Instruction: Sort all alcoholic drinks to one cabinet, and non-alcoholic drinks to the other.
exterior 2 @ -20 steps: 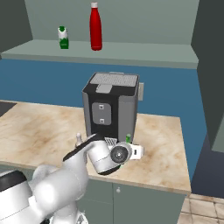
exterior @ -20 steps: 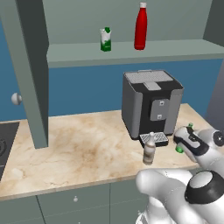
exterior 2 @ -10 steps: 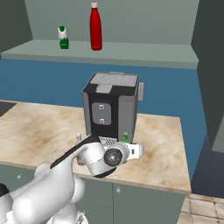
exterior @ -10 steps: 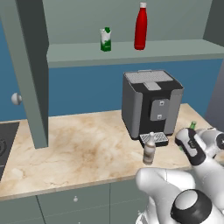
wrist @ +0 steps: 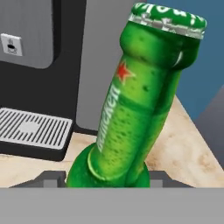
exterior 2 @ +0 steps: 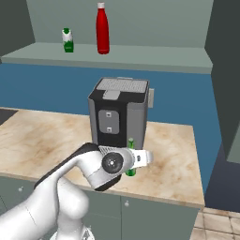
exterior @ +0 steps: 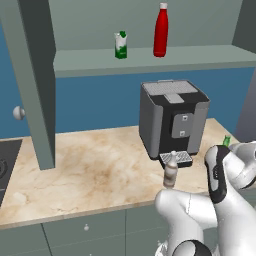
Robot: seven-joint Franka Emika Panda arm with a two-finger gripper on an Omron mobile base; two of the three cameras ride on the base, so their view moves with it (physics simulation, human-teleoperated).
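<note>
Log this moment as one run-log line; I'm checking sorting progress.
hand: around green beer bottle body | bottle: lifted off counter beside coffee machine | red bottle, carton: on cabinet shelf

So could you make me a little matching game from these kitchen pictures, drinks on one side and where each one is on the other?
Things:
1. red bottle
2. green-and-white carton
3. green glass bottle
4. pale bottle

Places:
A. on the counter, in front of the coffee machine's drip tray
B. on the open shelf, right of the other drink there
C. beside the coffee machine, at the gripper
D. on the open shelf, left of the other drink there

Pairs: 1-B, 2-D, 3-C, 4-A
</note>
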